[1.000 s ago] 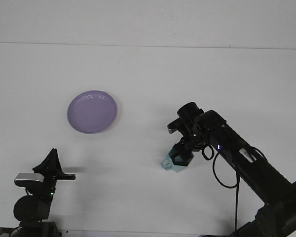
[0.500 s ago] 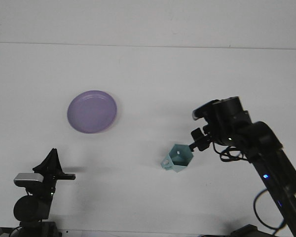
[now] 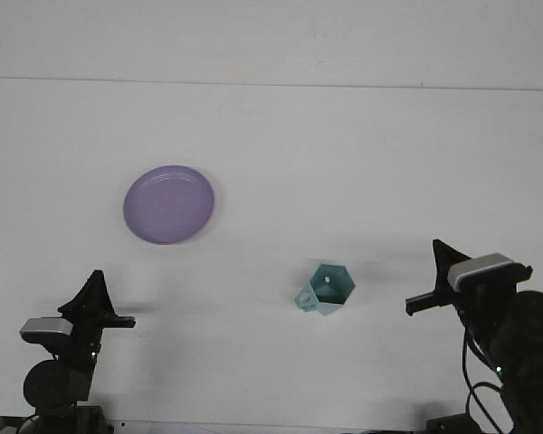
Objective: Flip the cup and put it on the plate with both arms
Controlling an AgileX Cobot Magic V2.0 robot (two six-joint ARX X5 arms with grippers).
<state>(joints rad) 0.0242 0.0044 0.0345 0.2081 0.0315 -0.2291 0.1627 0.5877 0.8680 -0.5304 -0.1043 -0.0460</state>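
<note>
Cup [image 3: 328, 288]: pale teal, faceted, six-sided rim. Stands on the white counter [image 3: 344, 163] right of centre, mouth up and tipped slightly toward the camera, interior visible. A small handle or lug juts out at its lower left. Nothing touches it.

Plate [image 3: 169, 204]: lilac, round, shallow. Lies flat on the counter, up and to the left of the cup, well apart from it. Nothing on it.

Right end effector [image 3: 445, 278]: low at the right edge of the counter, right of the cup and clear of it. Dark fingers point toward the back of the counter, rising to a sharp tip. Whether they are apart or together cannot be told from this angle. It grips nothing. A grey camera block sits on top; black arm body and looped cables sit below in the bottom right corner.

Left end effector [image 3: 102, 303]: low at the bottom left, far from both cup and plate. Dark fingers form a peak with a level bar to the right; gap not readable, so its state cannot be told. Holds nothing. A grey block and round black joint sit beneath it.
</note>
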